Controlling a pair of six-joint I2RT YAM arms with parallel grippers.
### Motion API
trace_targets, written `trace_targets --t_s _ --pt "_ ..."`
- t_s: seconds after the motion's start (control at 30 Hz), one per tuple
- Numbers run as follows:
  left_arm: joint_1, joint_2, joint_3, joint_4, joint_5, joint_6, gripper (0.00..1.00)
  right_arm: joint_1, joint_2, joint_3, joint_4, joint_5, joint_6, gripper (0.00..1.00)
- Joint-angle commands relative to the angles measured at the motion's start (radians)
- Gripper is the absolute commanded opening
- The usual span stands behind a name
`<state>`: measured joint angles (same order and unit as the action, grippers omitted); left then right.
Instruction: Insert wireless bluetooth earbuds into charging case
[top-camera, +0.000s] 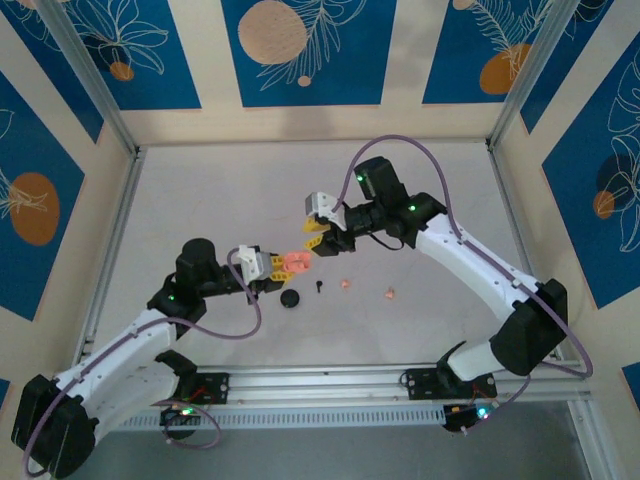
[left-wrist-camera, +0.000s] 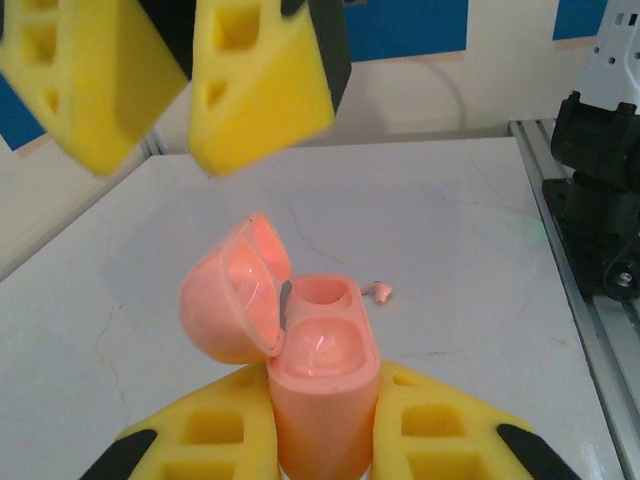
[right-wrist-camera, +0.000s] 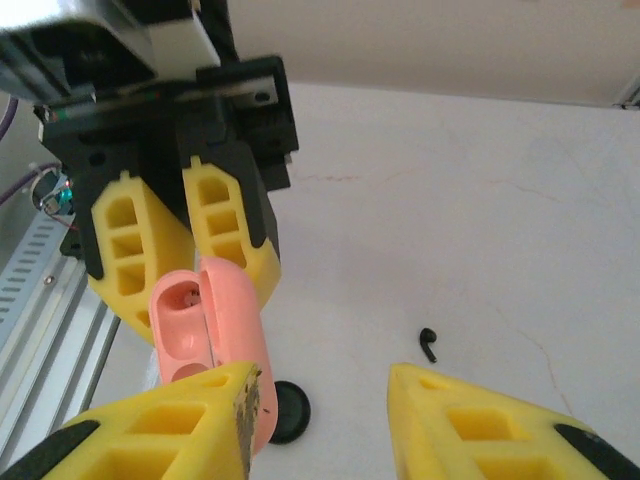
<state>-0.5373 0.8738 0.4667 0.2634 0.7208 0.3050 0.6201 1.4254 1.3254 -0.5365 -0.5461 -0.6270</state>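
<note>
Two roles: our left gripper (left-wrist-camera: 325, 425) clamps the open pink case (left-wrist-camera: 320, 350) upright so our right gripper (right-wrist-camera: 325, 385), jaws apart, can load it.

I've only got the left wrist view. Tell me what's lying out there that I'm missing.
Observer: A black earbud lies close to the pink case, on its right.
Operator: Name anything else dark.
Observer: A black round object sits just on the bases' side of the case.
Operator: Count the pink ones for me.
Observer: Two pink earbuds lie apart, right of the black one.
</note>
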Motion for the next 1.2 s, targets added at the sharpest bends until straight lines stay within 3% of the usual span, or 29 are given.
trace_targets --t_s 0.0,0.17,0.3,0.57,0.87,1.17 --pt "-0.003 0.021 -0.045 0.148 0.005 -0.070 0.15 -0.015 -0.047 -0.027 0.018 -0.079 0.039 0.41" --pt "0.003 0.080 -0.102 0.310 -0.015 -0.146 0.14 -0.041 -0.076 -0.050 0.019 -0.098 0.104 0.42" --pt "0.009 0.141 -0.146 0.442 -0.026 -0.194 0.14 -0.062 -0.082 -0.053 -0.005 -0.041 0.234 0.43" --pt "0.014 0.270 -0.229 0.662 -0.075 -0.258 0.14 -0.108 -0.034 -0.030 -0.232 0.265 0.702 0.43" --pt "0.014 0.376 -0.258 0.792 -0.048 -0.248 0.14 -0.123 0.116 -0.037 -0.413 0.393 1.134 0.44" --pt "0.015 0.456 -0.249 0.867 -0.017 -0.244 0.14 -0.082 0.326 -0.006 -0.465 0.450 1.234 0.44"
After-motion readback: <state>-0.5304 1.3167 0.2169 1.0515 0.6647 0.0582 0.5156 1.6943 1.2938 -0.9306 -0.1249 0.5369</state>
